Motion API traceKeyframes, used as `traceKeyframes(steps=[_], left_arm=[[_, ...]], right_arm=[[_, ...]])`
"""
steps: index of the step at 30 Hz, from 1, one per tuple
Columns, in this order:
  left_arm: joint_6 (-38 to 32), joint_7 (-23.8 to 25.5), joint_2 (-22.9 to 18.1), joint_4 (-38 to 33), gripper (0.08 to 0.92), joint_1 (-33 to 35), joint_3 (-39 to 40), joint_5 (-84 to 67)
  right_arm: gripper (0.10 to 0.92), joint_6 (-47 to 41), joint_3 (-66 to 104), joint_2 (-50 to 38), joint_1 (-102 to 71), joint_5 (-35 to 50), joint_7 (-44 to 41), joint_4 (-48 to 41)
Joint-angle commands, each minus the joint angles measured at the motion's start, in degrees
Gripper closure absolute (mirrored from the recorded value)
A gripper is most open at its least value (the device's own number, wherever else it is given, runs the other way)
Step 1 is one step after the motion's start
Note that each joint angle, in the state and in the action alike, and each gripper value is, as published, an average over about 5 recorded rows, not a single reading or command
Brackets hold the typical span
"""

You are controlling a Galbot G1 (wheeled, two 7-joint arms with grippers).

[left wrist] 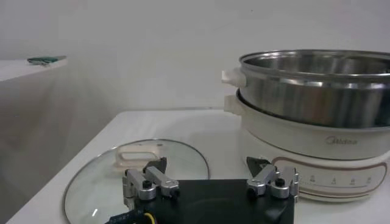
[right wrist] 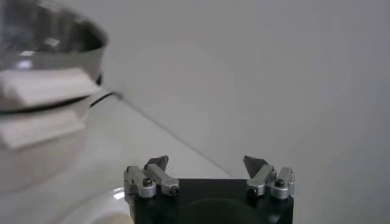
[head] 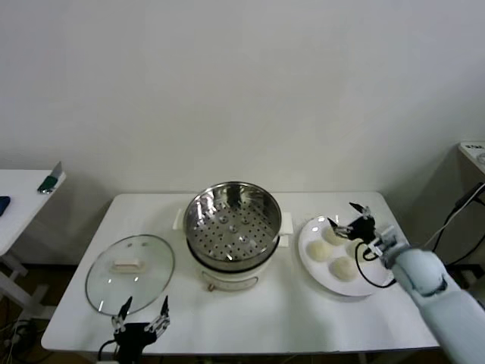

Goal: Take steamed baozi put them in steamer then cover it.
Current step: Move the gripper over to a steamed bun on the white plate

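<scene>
Stainless-steel steamer (head: 233, 221) sits mid-table on its white cooker base, uncovered, perforated floor bare, no buns inside. White table (head: 250, 315) carries everything. Cover (head: 129, 272), clear glass with a cream handle, lies flat on the table to the steamer's left, near the front edge.

White plate (head: 318, 269) to the steamer's right holds the steamed baozi (head: 342, 267); three show plainly, a possible fourth is hidden behind the right pincer. Right pincer (head: 356, 220) hovers over the plate's far side, fingers spread apart, gripping nothing; in the right wrist view (right wrist: 206, 164) its tips stand wide with the steamer's rim off to one side.

Left pincer (head: 142, 312) waits at the front table edge just beside the cover, also released; the left wrist view (left wrist: 207, 165) shows both fingers apart, cover and steamer ahead.
</scene>
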Motion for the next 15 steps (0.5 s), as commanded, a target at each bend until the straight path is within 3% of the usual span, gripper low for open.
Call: traceKeyframes(steps=[1, 7, 15], left_arm=[[-0.2, 0.1, -0.1, 0.1, 0.177, 0.1, 0.0, 0.2], [-0.6, 0.1, -0.3, 0.7, 0.177, 0.0, 0.0, 0.2], [-1.1, 0.1, -0.6, 1.3, 0.177, 0.0, 0.1, 0.2]], right_arm=[[0.203, 11.2, -36.0, -8.3, 38.6, -12.7, -32.9, -16.1], [0.203, 9.3, -51.5, -2.5, 51.3, -7.0, -36.8, -21.7], [0.203, 3.3, -52.8, 7.7, 47.5, -3.0, -34.9, -28.4]])
